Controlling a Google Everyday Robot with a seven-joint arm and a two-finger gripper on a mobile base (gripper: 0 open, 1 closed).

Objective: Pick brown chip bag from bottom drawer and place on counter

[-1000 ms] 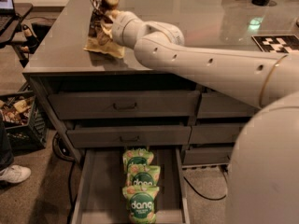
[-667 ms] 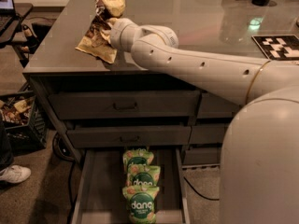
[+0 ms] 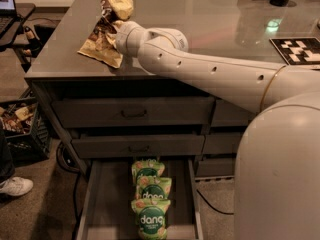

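Camera view, single frame. My arm (image 3: 210, 76) reaches from the right edge toward the upper left of the frame, over the counter (image 3: 215, 19). The gripper (image 3: 114, 28) sits at the counter's left end, pressed into the brown chip bag (image 3: 100, 48). I cannot tell how far it is open or whether it has hold of the bag, as the crumpled foil hides its tip. The bag's lower part lies flat on the counter near the left edge and its upper part stands up. At bottom centre the bottom drawer (image 3: 86, 204) is pulled out, with three green dang bags (image 3: 150, 204) in a row.
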